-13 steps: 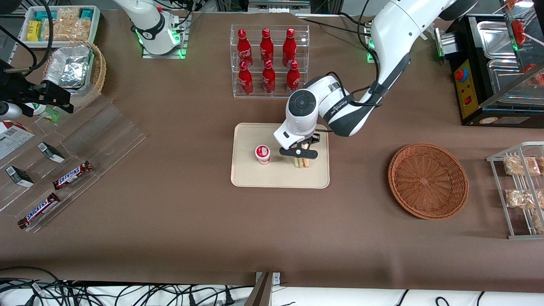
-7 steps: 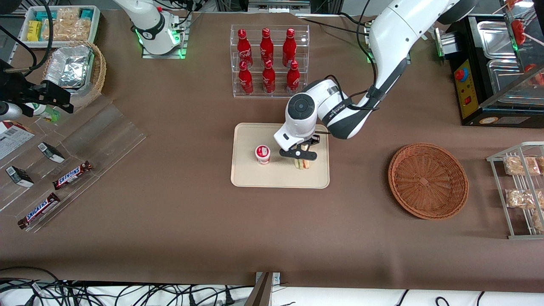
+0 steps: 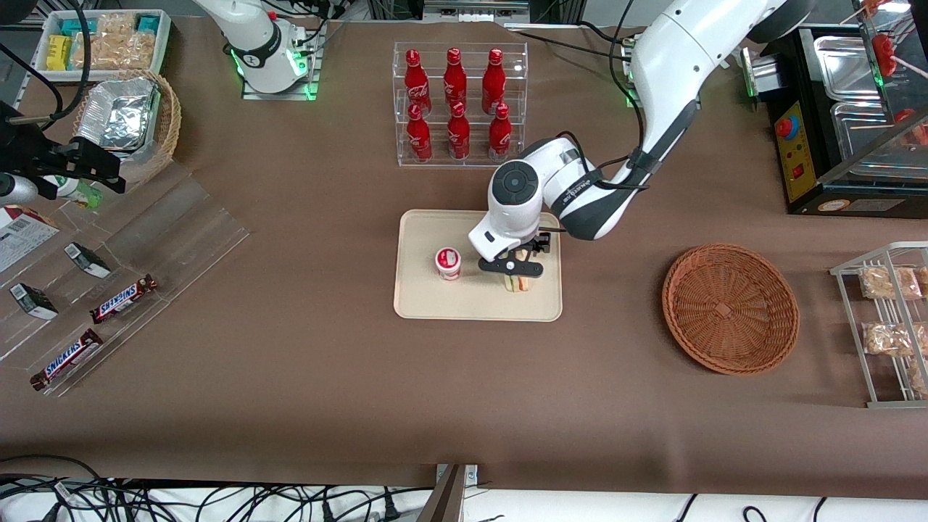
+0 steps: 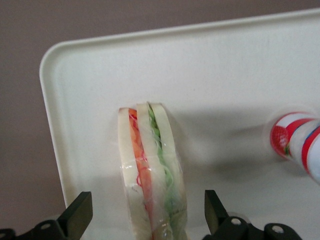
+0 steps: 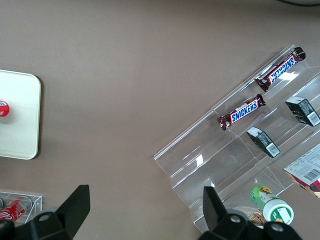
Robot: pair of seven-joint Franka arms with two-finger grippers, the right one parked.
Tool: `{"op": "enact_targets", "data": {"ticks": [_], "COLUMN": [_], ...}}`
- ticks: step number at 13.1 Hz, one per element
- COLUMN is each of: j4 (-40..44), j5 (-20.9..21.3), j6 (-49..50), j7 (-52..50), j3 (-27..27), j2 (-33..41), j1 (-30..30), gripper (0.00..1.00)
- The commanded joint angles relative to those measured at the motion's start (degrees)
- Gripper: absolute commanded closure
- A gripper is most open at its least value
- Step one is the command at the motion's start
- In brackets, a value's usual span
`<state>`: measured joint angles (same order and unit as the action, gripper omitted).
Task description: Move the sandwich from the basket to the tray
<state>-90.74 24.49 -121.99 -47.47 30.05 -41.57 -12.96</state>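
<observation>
The sandwich (image 3: pixel 518 283) (image 4: pixel 152 170) stands on its edge on the cream tray (image 3: pixel 435 304) (image 4: pixel 225 75), near the tray's edge toward the working arm's end. Red and green filling shows between pale bread under clear wrap. My left gripper (image 3: pixel 512 270) (image 4: pixel 147 215) hangs just above it, open, with one black finger (image 4: pixel 80 212) on each side and a clear gap to the wrap on both. The round reddish-brown basket (image 3: pixel 731 308) sits on the table toward the working arm's end, with nothing in it.
A small red-and-white cup (image 3: pixel 448 262) (image 4: pixel 295 140) stands on the tray beside the sandwich. A clear rack of red bottles (image 3: pixel 457 101) stands farther from the front camera than the tray. A wire rack of snacks (image 3: pixel 888 319) is by the basket.
The gripper and the sandwich under it have shifted a little nearer the front camera over the tray. Nothing else on the table has moved.
</observation>
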Motion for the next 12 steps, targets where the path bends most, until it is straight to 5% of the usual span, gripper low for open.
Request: {"op": "enact_targets", "data": {"ticks": [1,9,12], "j4": [1.27,2.33,2.59], "j5": [-4.25,-5.59,-9.27], "j6": [1.49,12.74,14.50], "j7": [-3.22,-3.94,-0.27], "j3": [0.10,0.62,0.63], "j2": [5.08,18.45,20.21], "j1": [3.02,15.50,18.14], "gripper": [0.00,0.00,0.00]}}
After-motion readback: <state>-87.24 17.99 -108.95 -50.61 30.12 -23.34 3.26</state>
